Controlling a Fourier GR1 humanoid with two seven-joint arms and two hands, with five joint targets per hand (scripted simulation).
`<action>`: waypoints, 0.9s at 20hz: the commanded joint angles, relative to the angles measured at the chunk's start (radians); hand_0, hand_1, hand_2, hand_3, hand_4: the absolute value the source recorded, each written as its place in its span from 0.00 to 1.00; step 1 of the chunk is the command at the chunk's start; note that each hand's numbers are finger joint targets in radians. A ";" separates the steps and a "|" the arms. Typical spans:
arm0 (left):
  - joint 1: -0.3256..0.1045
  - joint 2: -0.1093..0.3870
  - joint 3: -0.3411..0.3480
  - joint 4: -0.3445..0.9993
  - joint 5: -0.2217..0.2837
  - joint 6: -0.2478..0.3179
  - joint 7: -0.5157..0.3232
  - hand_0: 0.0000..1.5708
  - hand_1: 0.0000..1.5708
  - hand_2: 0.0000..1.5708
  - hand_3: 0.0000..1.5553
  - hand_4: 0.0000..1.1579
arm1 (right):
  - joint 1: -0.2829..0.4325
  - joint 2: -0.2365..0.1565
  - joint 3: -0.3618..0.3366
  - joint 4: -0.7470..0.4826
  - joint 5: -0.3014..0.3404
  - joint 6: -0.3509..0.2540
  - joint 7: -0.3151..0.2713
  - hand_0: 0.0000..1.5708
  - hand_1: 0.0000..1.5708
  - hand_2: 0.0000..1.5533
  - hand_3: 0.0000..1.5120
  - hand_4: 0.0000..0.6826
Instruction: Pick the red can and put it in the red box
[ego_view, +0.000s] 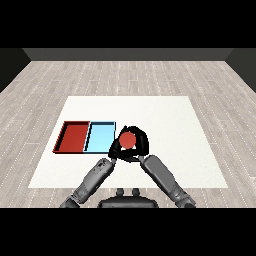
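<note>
Just right of the two trays, above the white desk (165, 115), my right hand (141, 142) has its black fingers (123, 156) curled round the small red cylindrical can (128, 140). I see the can from above: its round red top shows as a disc ringed by my fingers, which arc over its far side and close under its near side, with dark parts of the hand pressed at both flanks. The can sits in the middle of that ring, touching the fingers all round as far as I can tell (its lower body is hidden by the hand, so I cannot tell whether it stands on the desk or hangs clear of it).

The shallow light blue rectangular tray (91, 135) lies just beside the can, its right wall next to my curled fingers. The shallow red rectangular tray (63, 137) lies on the far side of the blue one, touching it along one long wall, so the blue tray is between the can and the red tray. The can is outside both trays.

My grey right forearm (162, 177) comes in from the lower right and slants up to the hand. My grey left forearm (92, 180) comes in from the lower left and ends just below the blue tray's near right corner; my left hand is lost against the dark of the right one, and I cannot tell how its fingers stand.
</note>
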 joint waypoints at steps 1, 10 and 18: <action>-0.103 -0.009 -0.039 0.082 0.098 0.059 -0.020 0.00 0.00 0.00 0.00 0.00 | -0.046 0.006 -0.032 -0.035 0.015 0.004 0.085 0.96 0.96 0.94 0.93 0.94; -0.012 -0.009 0.017 0.012 0.047 0.202 0.020 1.00 1.00 0.99 0.95 0.97 | -0.087 0.006 0.009 0.111 -0.063 -0.005 -0.064 0.95 0.95 0.93 0.92 0.96; -0.024 -0.009 -0.078 0.014 0.107 0.336 -0.077 1.00 1.00 0.99 0.95 0.98 | 0.023 0.006 -0.008 -0.007 0.000 0.048 -0.004 0.95 0.95 0.93 0.92 0.94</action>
